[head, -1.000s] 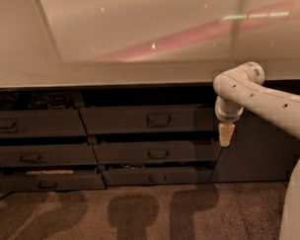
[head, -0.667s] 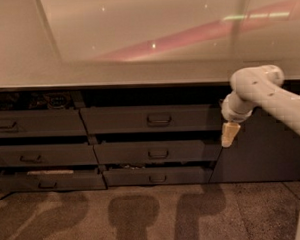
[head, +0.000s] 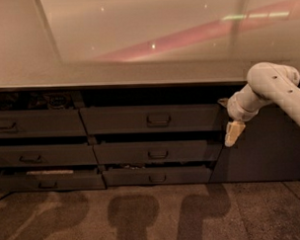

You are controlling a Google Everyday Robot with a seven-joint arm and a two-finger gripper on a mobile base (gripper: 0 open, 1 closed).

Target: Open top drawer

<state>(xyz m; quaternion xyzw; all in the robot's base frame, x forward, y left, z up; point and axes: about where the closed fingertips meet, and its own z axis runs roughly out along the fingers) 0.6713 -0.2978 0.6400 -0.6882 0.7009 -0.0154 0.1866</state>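
The top drawer (head: 115, 120) is the wide dark grey front just under the countertop, in the middle column, with a small loop handle (head: 159, 119) at its centre. Its front sits roughly flush with the neighbouring top drawer on the left, with a dark gap above it. My gripper (head: 233, 133) hangs pointing down off the white arm (head: 270, 85), just past the drawer's right end and at about handle height. It is right by the right end of the drawer front and touches nothing.
Two shorter drawers (head: 156, 152) lie below the top one, and the lowest (head: 157, 176) sticks out slightly. A similarly wide column of drawers (head: 36, 123) is on the left. A plain dark panel (head: 269, 147) is behind the gripper. The pale countertop (head: 138, 73) overhangs everything, above brown carpet (head: 143, 216).
The arm's upper joint has swung to the right, and the gripper has drifted slightly right with it, staying at the same height. The drawers have not moved.
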